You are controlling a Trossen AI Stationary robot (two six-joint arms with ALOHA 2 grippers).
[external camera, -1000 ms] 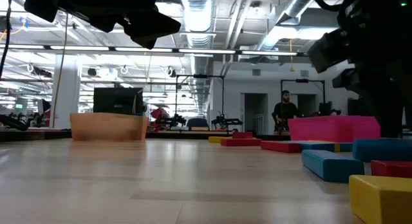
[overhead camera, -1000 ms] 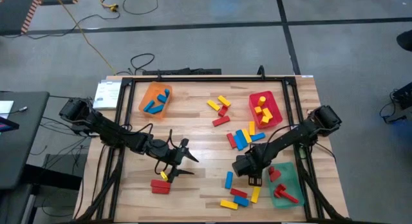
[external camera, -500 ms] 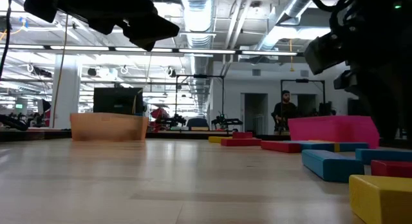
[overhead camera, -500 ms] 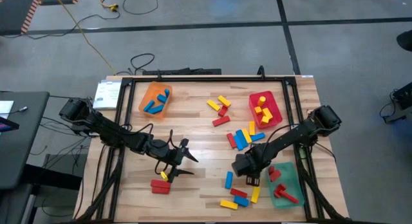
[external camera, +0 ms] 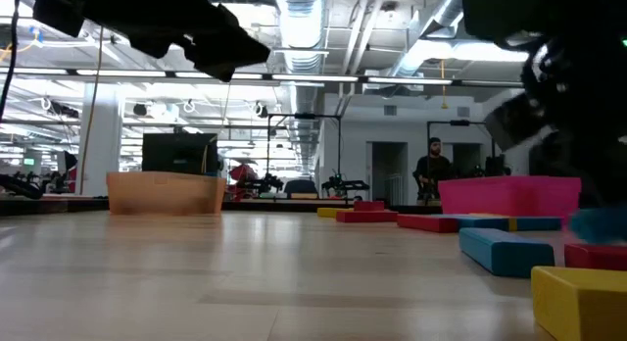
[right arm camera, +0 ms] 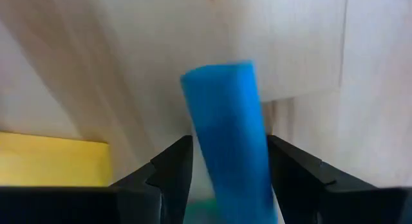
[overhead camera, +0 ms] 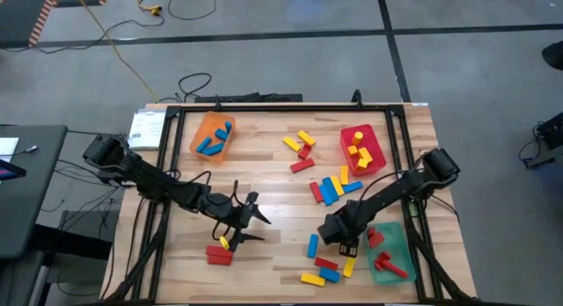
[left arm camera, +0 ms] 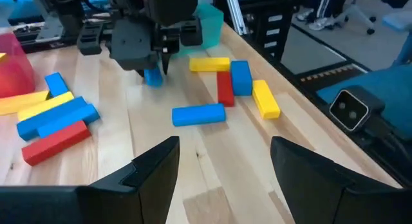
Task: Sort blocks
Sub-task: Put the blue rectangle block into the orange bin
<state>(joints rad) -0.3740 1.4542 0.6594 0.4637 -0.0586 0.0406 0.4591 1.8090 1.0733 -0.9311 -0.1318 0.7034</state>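
While the right gripper (overhead camera: 345, 248) straddles a blue block (right arm camera: 228, 134), the orange tray (overhead camera: 212, 137) holds 3 blue.

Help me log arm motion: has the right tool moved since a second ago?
Yes. In the high view the right tool, part open around a blue block, has shifted slightly toward the table's near edge, along the green tray.

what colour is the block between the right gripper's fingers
Blue. The block sits between the right gripper's fingers, clearest in the right wrist view.
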